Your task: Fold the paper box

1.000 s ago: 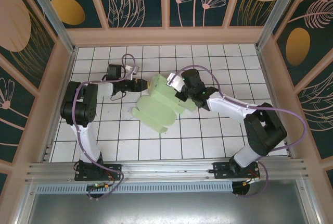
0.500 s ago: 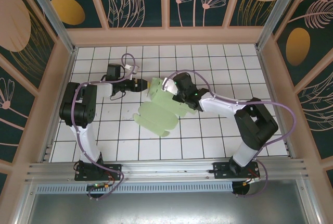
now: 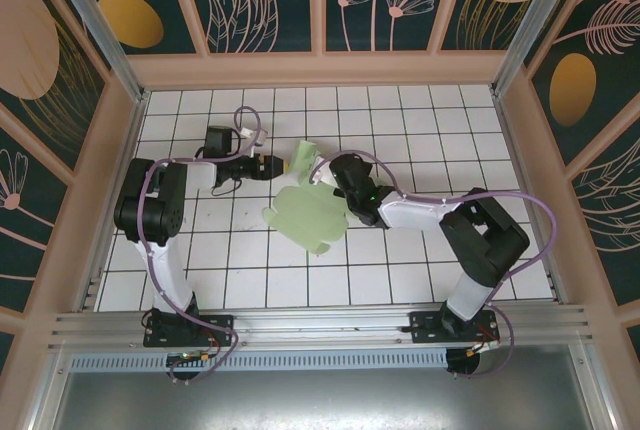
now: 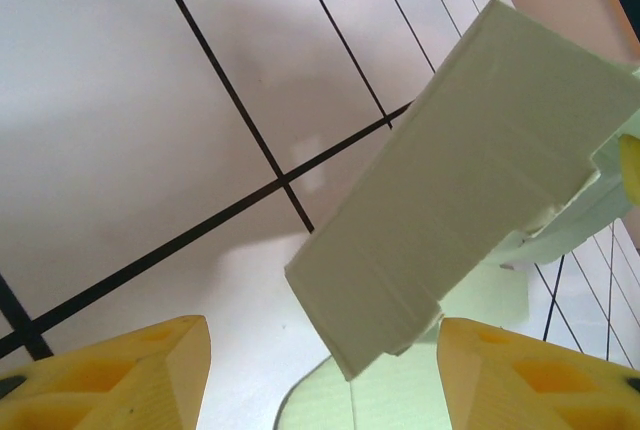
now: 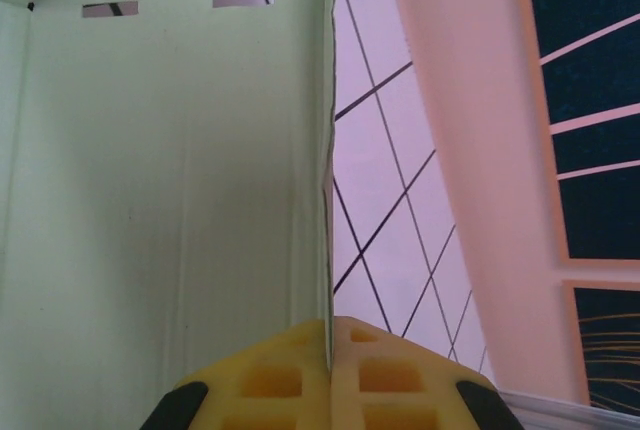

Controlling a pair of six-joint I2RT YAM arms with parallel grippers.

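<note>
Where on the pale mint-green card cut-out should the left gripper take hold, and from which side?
Probably the raised flap of the pale mint-green card cut-out, at its free corner. It stands off the tiles, pointing at the open left gripper, so come edge-on from the left; the shut right gripper pinches the far edge.

Right pincer (image 5: 328,335) pinching paper box (image 5: 170,200) edge, tiled floor (image 5: 385,200) beyond
</note>
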